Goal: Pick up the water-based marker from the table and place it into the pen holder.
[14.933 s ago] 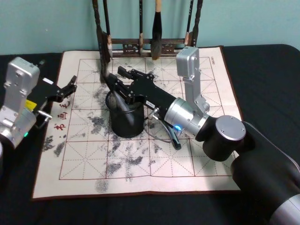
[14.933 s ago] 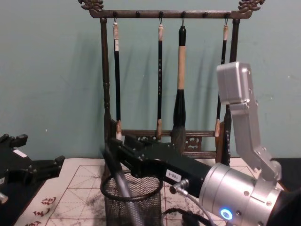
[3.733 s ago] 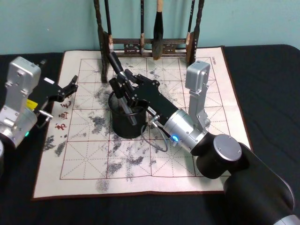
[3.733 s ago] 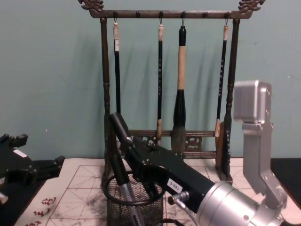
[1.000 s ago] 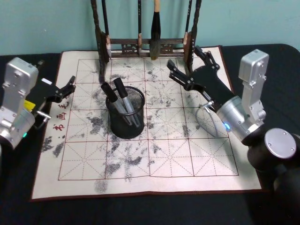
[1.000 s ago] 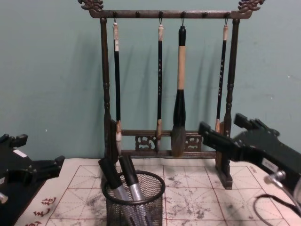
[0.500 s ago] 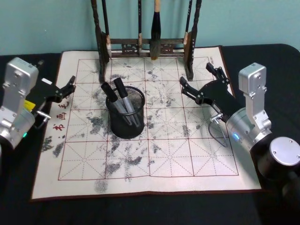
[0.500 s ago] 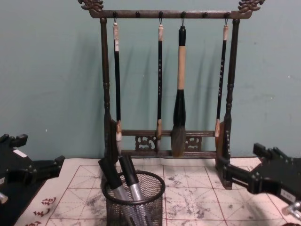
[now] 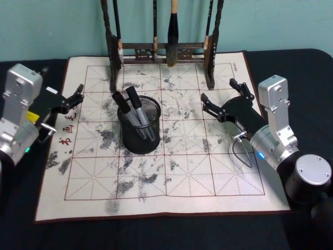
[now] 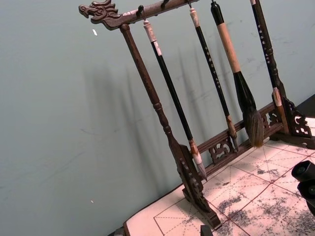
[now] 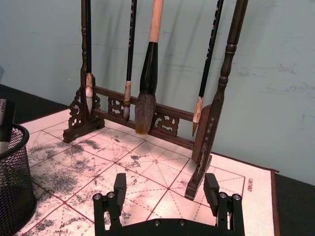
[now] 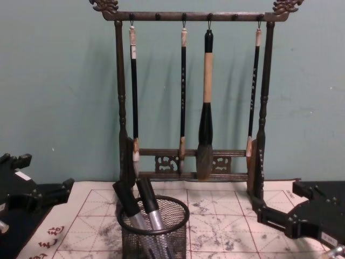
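Two water-based markers [image 9: 130, 107] with black caps lean inside the black mesh pen holder [image 9: 136, 143] on the stained mat [image 9: 182, 172]. The chest view shows their caps [image 12: 135, 197] sticking above the pen holder's rim [image 12: 180, 213]. My right gripper [image 9: 217, 88] hovers open and empty over the mat's right side, well right of the holder and just in front of the brush rack's right post. Its two fingers [image 11: 119, 184] stand spread wide, with the pen holder [image 11: 12, 187] far off to one side. My left gripper [image 9: 77, 96] stays parked, open and empty, at the mat's left edge.
A tall carved wooden brush rack [image 9: 161, 52] with several hanging brushes [image 12: 206, 124] stands along the mat's far edge, close to my right gripper. The black table [image 9: 291, 67] surrounds the mat. Bare mat lies in front of the holder.
My right gripper has drawn back to the right and toward me, away from the holder, still open. The markers, the holder and my left arm have not moved.
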